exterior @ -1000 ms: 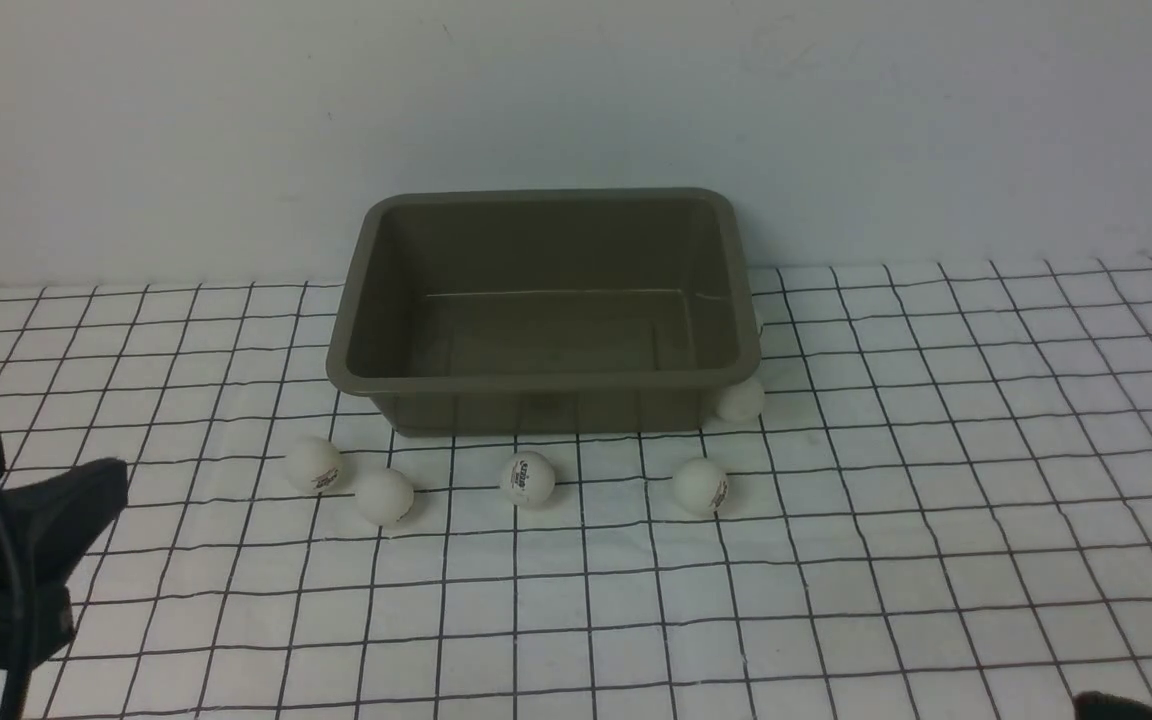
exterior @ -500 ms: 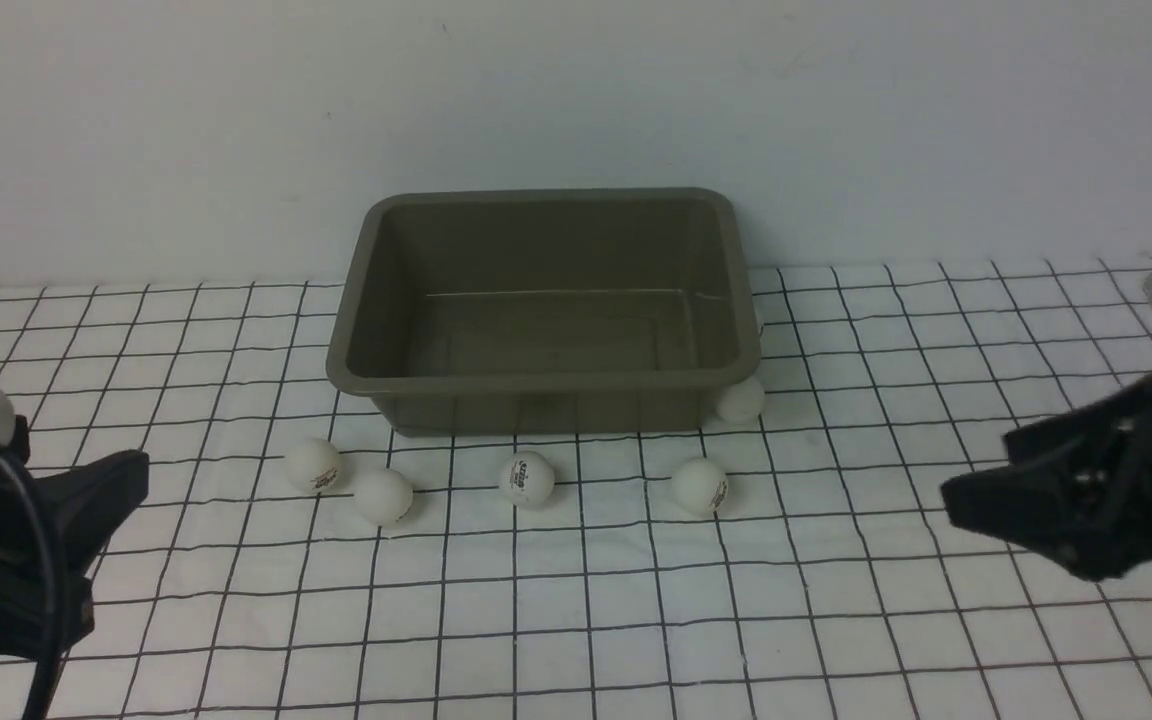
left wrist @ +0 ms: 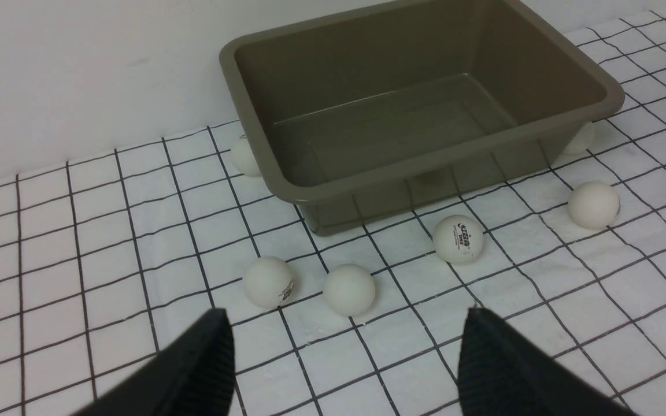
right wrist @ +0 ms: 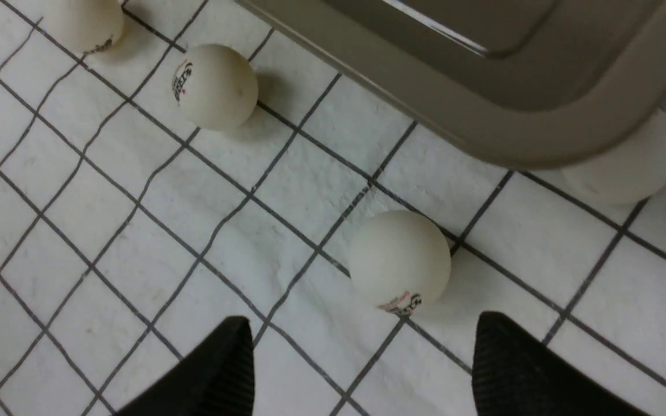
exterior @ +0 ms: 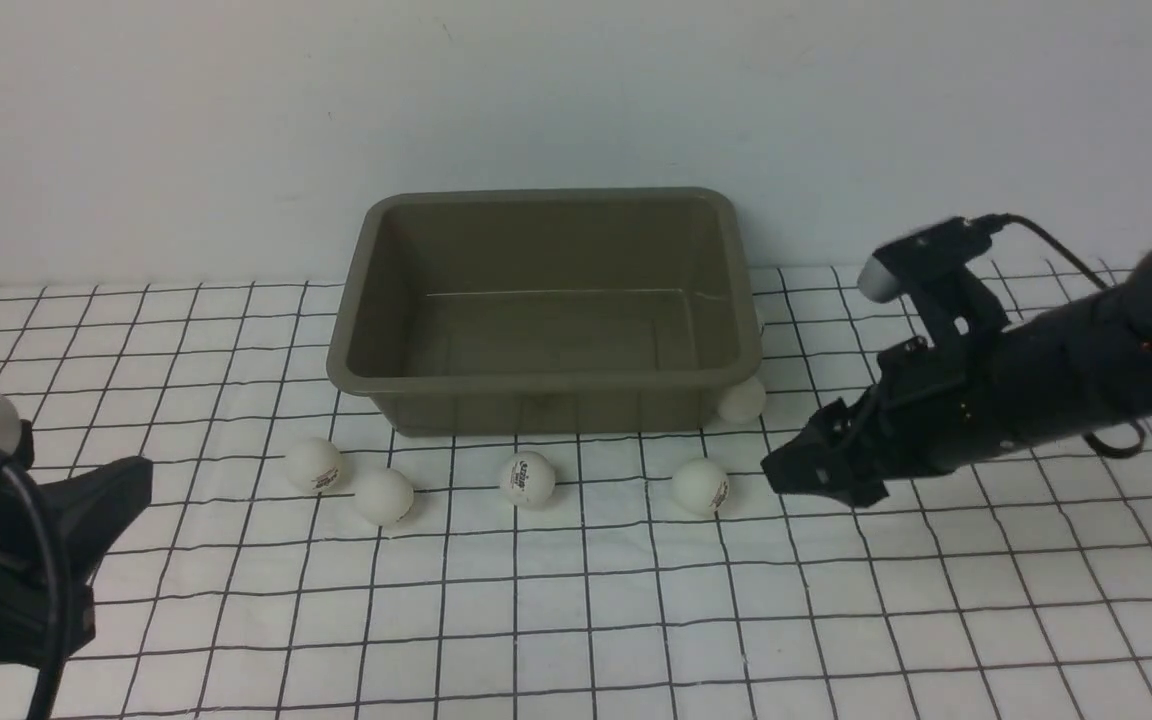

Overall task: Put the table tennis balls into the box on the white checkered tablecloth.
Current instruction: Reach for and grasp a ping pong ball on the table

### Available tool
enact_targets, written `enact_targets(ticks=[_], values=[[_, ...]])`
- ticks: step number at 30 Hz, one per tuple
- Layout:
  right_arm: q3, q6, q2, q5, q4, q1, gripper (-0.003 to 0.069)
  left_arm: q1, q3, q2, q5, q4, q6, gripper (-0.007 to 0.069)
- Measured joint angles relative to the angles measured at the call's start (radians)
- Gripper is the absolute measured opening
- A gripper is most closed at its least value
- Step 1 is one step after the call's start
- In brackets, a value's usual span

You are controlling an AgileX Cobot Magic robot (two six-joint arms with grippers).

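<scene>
R hand [exterior: 784, 470] has swung in from the right edge to just beside a front ball [exterior: 701, 486], spread like L hand [left wrist: 347, 335]; box [exterior: 546, 380] empty, no balls in yet.

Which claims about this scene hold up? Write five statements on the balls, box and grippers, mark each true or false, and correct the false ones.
1. The box holds no balls. True.
2. The right gripper is shut on a ball. False: it is open and empty, close to the nearest ball.
3. The corner ball sits partly under the box's rim. True.
4. The left gripper holds a ball. False: it is open and empty.
5. The tablecloth carries a black grid. True.
</scene>
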Motion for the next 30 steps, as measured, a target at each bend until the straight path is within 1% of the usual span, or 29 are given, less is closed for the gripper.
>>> enact_targets(ticks=[4,9,12,24,30], values=[[-0.046,0.037,0.041,0.010,-0.035,0.023,0.0459,0.000,0.000,0.000,0.002,0.000,0.000,0.0469],[-0.103,0.144,0.106,0.017,-0.168,0.065,0.0459,-0.001,0.000,0.000,0.008,0.001,0.000,0.0469],[-0.107,0.187,0.124,0.017,-0.217,0.082,0.0459,-0.001,0.000,0.000,0.008,0.001,0.000,0.0469],[-0.116,0.246,0.149,-0.001,-0.257,0.114,0.0459,-0.001,0.000,0.000,0.009,0.001,0.000,0.0469],[-0.117,0.253,0.149,-0.035,-0.269,0.115,0.0459,-0.001,0.000,0.000,0.009,0.001,0.000,0.0469]])
